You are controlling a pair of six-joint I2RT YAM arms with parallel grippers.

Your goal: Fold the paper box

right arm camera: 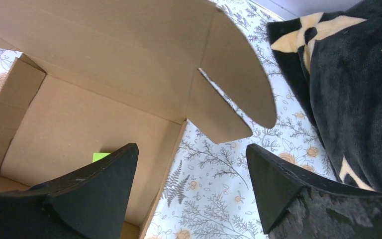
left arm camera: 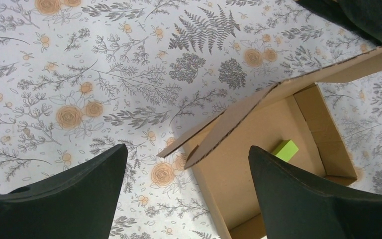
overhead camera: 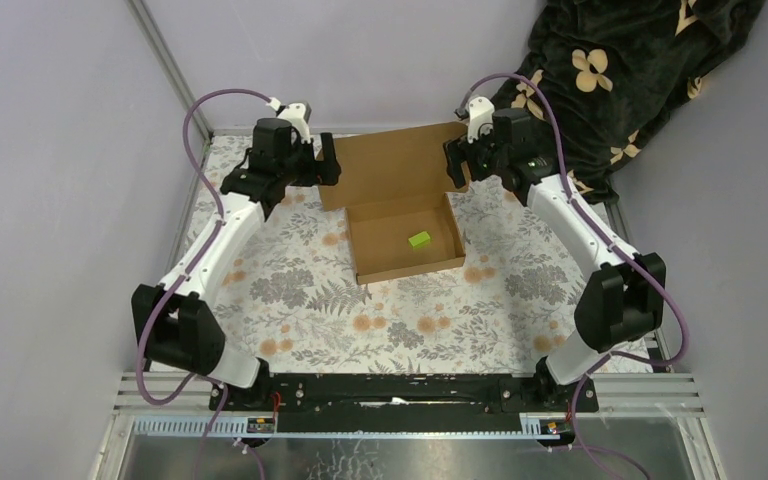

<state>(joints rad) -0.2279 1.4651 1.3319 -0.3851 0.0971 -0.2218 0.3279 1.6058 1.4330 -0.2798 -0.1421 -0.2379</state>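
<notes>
**Top view.** The box (overhead camera: 385,240) sits on the floral cloth (overhead camera: 300,300) in the far half of the table, midway between the two arms. Its tray is formed, with four walls standing, and the lid (overhead camera: 390,160) rises from the far wall, open and leaning back. A green block (overhead camera: 419,239) lies on the tray floor, right of centre. The left gripper (overhead camera: 328,162) is at the lid's left edge and the right gripper (overhead camera: 455,165) at its right edge. A dark blanket (overhead camera: 610,70) is heaped at the far right corner.

**Left wrist view.** The left gripper (left arm camera: 187,149) has its jaws spread wide and grips nothing. The lid's left flap (left arm camera: 219,132) points into the gap between the fingers (left arm camera: 79,199) (whether it touches either one cannot be told). Beyond it are the tray floor (left arm camera: 238,189) and the block (left arm camera: 285,150), which is near the far inner wall.

**Right wrist view.** The right gripper (right arm camera: 192,146) is also spread wide, with nothing clamped. The lid's right flap (right arm camera: 234,69), split by a slit into two rounded tabs, hangs in the gap above the fingers (right arm camera: 288,189), apart from both. The left finger overlaps the tray (right arm camera: 79,124) and hides most of the block (right arm camera: 99,156). The blanket (right arm camera: 348,99) fills the right side.
</notes>
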